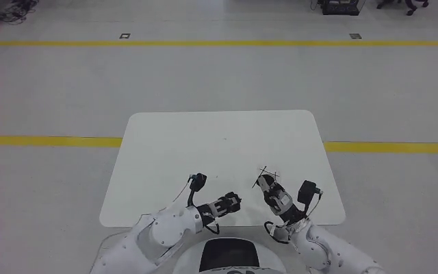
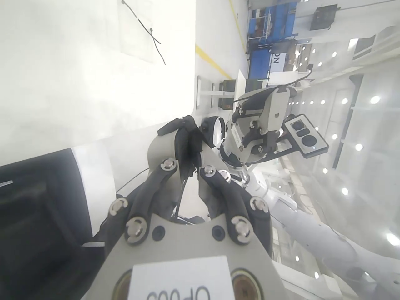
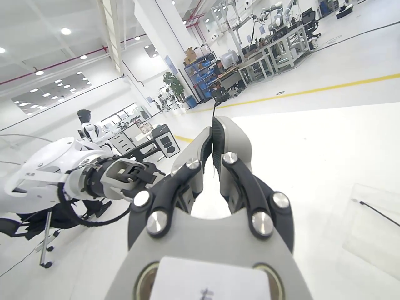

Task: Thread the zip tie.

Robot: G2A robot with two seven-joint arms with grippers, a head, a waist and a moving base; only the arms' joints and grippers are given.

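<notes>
My right gripper [image 3: 213,126] is shut on a thin black zip tie [image 3: 214,107], whose end sticks out past the fingertips. In the top view this gripper [image 1: 264,181] is over the table's near right part. Just beyond it, two more zip ties [image 1: 265,172] lie crossed. In the left wrist view these crossed ties [image 2: 143,29] rest on a clear sheet [image 2: 131,10]. My left gripper [image 2: 187,127] is shut, and a thin black strip [image 2: 180,193] that looks like a zip tie runs back between its fingers. It sits near the front edge [image 1: 234,201], a short way from the right gripper.
The white table [image 1: 219,147] is bare apart from the clear sheet [image 3: 368,220], on which two ties show. Yellow floor lines [image 1: 61,141] run past the table. Workbenches and other robots stand far off in the hall.
</notes>
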